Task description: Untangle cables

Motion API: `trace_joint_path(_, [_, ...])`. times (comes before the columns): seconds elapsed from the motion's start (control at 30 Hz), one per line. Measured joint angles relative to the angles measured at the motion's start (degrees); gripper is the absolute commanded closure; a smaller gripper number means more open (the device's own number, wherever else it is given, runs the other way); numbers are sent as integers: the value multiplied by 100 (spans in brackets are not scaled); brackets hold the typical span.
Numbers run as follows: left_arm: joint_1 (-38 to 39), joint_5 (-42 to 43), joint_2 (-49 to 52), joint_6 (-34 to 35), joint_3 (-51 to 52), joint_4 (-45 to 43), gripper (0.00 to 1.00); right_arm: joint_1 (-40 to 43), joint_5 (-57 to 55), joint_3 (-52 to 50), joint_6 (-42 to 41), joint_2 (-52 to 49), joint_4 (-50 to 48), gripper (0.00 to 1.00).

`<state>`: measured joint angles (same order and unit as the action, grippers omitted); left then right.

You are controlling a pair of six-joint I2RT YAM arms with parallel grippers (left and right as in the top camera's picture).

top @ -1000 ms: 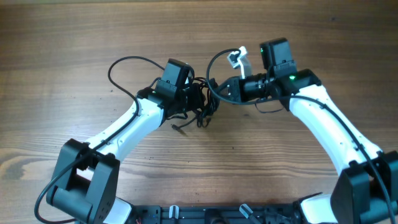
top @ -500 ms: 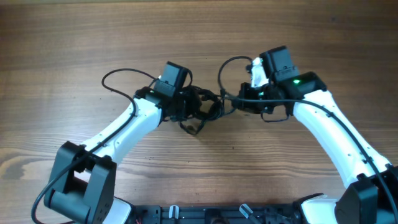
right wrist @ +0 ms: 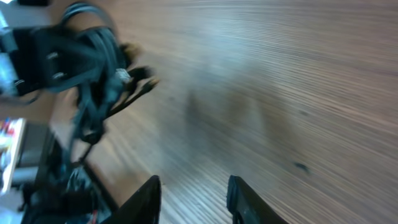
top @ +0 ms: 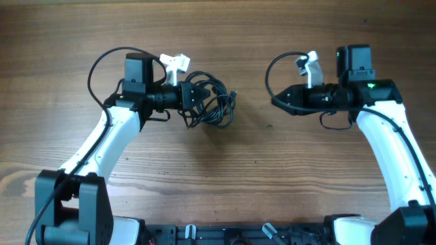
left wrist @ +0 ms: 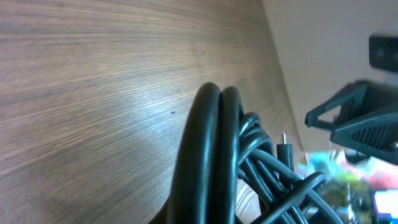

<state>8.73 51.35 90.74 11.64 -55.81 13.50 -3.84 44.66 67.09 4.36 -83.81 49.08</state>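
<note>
One knotted bundle of cables [top: 211, 103] near table [top: 68, 41] centre, toward eleven o'clock, pinched by left gripper [top: 189, 100]. Right gripper [top: 278, 102] spread, empty, at bundle's three o'clock. Risk: knots tightening if tugged against single grip.

Your overhead camera looks straight down on the counter [top: 225, 184] from high up, taking in the whole work area. Your left wrist camera sits tight against the cables [left wrist: 214, 155], grazing the wood low toward the right end effector [top: 275, 102]. Your right wrist camera looks back, blurred, sharing that bundle with both others.
</note>
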Motion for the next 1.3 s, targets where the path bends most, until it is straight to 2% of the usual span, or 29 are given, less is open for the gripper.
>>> trace_joint_path(0.17, [205, -444, -278, -332, 7, -461, 96, -442, 28, 439, 111, 341, -7, 53])
trace_joint_path(0.3, [752, -1600, -1283, -411, 7, -553, 96, -1014, -48, 723, -68, 498, -382, 53])
trace_joint_path(0.37, [876, -1812, -1576, -411, 4, -634, 96, -1134, -79, 726, -170, 498, -509, 54])
trace_joint_path(0.67, [896, -2155, -1832, -297, 4, -673, 96, -1322, -105, 726, -461, 498, -728, 54])
trace_joint_path(0.8, [896, -2155, -1832, -168, 4, -671, 96, -1510, -170, 726, -636, 498, -763, 62])
trace_joint_path(0.87, [896, -2214, -1832, -92, 4, -667, 96, -1580, -463, 726, -955, 498, -767, 61])
trace_joint_path(1.1, [901, -3180, -1832, 918, 4, -479, 96, -2142, -1480, 728, -1996, 855, -848, 58])
trace_joint_path(1.17, [901, -3436, -1832, 1482, 4, -289, 96, -2361, -1751, 730, -2312, 861, -837, 57])
trace_joint_path(1.3, [901, -4022, -1832, 3340, 4, 28, 96, -2951, -2623, 732, -3501, 737, -807, 40])
